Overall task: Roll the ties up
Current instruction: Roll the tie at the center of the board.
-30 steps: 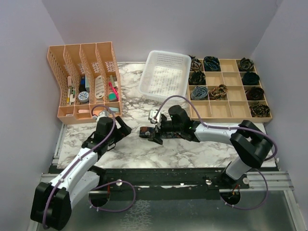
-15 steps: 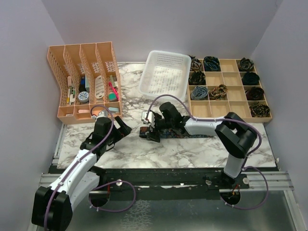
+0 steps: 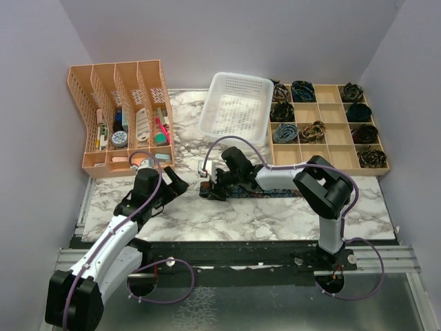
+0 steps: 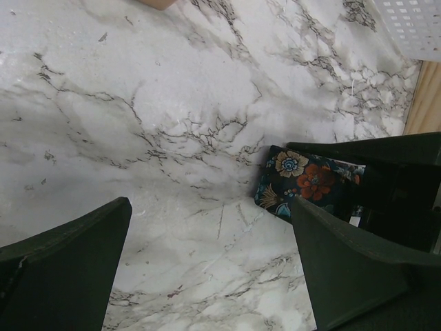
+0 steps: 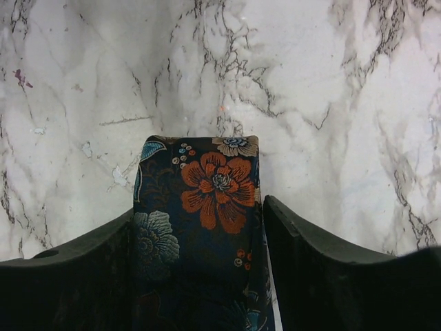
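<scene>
One tie [image 3: 275,194], dark navy with orange and blue flowers, lies flat as a strip across the marble table. Its left end [image 5: 207,186] sits between the fingers of my right gripper [image 5: 198,207], which is closing on it, the fingers just reaching its two long edges. From above, my right gripper [image 3: 212,187] is at the table's middle. My left gripper [image 3: 178,185] hovers just left of the tie end [image 4: 303,181]. It stands wide open [image 4: 210,207] over bare marble, holding nothing.
A wooden compartment tray [image 3: 331,169] at the back right holds several rolled ties [image 3: 302,89]. A white plastic basket [image 3: 238,107] stands at the back centre. An orange desk organiser [image 3: 120,124] with small items is at the back left.
My right arm has come down to the tie's end, and its fingers are closing in from wide open onto the tie's edges. The left arm has barely moved.
</scene>
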Controlling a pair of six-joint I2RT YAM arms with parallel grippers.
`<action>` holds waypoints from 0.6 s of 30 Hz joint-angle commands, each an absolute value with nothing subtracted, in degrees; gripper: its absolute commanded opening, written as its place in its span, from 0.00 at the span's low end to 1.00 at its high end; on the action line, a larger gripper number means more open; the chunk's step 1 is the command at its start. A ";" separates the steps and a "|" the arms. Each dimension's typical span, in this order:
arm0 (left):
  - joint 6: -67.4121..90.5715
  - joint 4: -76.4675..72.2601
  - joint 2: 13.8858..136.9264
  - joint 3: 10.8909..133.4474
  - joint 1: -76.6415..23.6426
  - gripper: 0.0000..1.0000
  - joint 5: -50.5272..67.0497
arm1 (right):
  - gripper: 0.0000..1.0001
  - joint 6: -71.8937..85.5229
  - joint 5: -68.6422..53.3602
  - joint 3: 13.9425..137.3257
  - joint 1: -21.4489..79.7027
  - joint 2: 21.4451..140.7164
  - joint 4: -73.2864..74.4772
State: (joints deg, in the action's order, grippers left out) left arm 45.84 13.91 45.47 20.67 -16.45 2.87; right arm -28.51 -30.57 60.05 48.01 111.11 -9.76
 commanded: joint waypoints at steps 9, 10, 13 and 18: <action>46.93 14.17 44.48 18.98 -15.91 0.99 2.21 | 0.45 -23.90 -33.82 55.70 50.10 111.05 -12.20; 47.20 13.93 44.45 18.79 -15.91 0.99 2.17 | 0.45 -23.74 -33.33 55.51 50.91 110.89 -12.49; 47.90 13.83 44.07 18.33 -15.91 0.99 1.84 | 0.45 -22.37 -30.79 55.42 53.45 111.11 -13.42; 48.88 15.33 42.30 18.11 -15.86 0.99 0.41 | 0.45 -19.02 -28.92 55.72 55.92 112.35 -15.70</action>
State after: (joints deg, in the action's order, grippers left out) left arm 47.59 14.50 44.36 18.76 -16.45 2.37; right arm -22.74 -31.27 57.01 54.02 110.93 -15.62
